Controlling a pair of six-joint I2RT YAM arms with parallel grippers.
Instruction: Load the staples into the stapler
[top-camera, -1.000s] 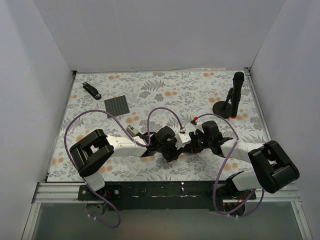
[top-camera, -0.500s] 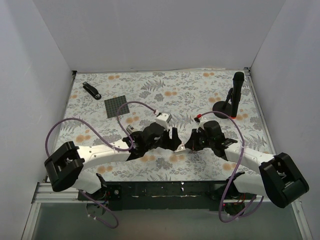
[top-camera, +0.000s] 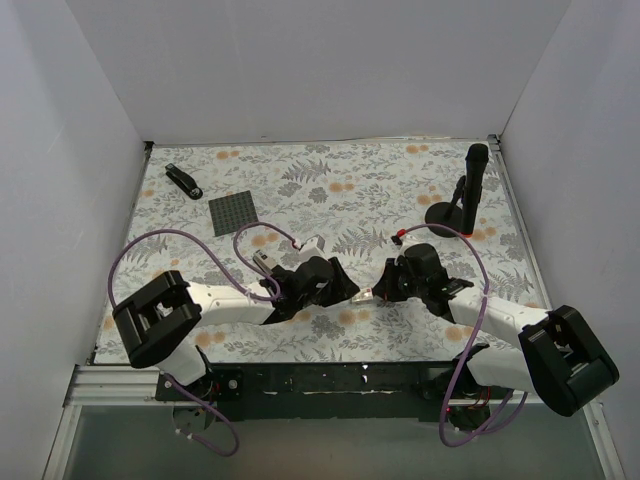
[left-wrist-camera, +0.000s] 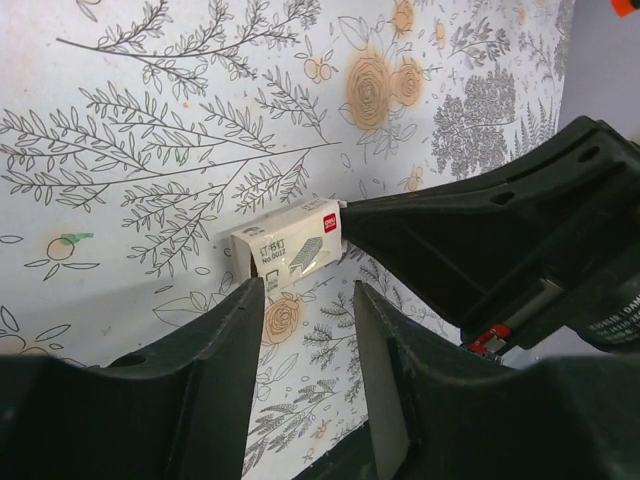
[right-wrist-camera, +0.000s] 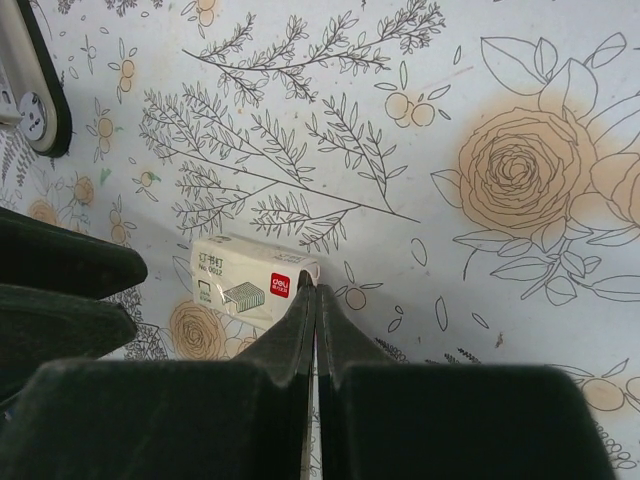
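Stapler (top-camera: 183, 181) far-left (mat (top-camera: 233, 212) near), apparently closed.

The overhead camera sits above and behind the arm bases, tilted forward and down. It is far enough back to take in the whole flowered table (top-camera: 400, 180), the white walls (top-camera: 300, 60) around it and both arms. The left wrist camera rides low and very close to the cloth, looking out through the left gripper (left-wrist-camera: 307, 300) at the staple box (left-wrist-camera: 290, 250). The right gripper (left-wrist-camera: 350, 218) comes in from that view's right side. The right wrist camera is just as near and looks along its own fingers at the same box from the opposite side. All three views share that box and the patch of cloth around it at the table's near middle.
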